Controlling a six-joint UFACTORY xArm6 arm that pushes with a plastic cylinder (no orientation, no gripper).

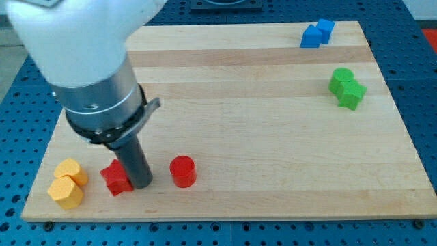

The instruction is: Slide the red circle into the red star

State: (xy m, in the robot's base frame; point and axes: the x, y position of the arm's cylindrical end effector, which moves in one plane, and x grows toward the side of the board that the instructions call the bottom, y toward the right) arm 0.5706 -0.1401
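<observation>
My tip (142, 183) sits down on the board between the red star (116, 178) and the red circle (182, 171), touching or nearly touching the star's right side. That puts me on the wrong side of the circle for a leftward push. I judge I must go round to its right first. No jaws on this rig, just a bare rod holding nothing.

Two yellow blocks (69, 183) huddle at lower left. Two blue blocks (317, 33) are at top right, two green blocks (346, 87) below them. The wooden board (259, 137) is pale, lying on a blue perforated bench (416, 41).
</observation>
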